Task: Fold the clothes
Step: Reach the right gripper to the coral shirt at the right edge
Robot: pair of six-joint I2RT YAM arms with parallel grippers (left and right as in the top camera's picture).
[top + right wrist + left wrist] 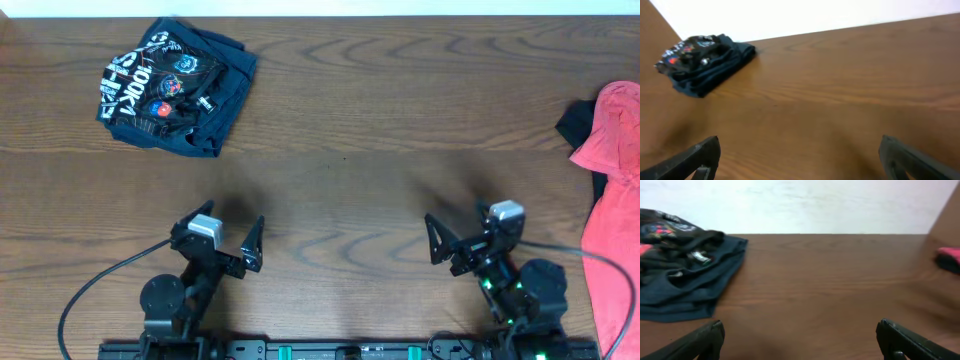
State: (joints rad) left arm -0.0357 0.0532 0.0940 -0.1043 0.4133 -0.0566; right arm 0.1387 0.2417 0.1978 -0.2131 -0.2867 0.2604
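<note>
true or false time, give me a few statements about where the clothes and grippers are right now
1. The navy printed garment lies near the far left corner of the table. True.
2. The left gripper is holding it. False: the gripper is open, empty and apart from the garment.
3. The coral-red shirt lies at the table's right edge. True.
4. The right gripper is shut. False: it is open.

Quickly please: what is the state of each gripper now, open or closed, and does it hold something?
The black left gripper: open, holding nothing.
The black right gripper: open, holding nothing.
</note>
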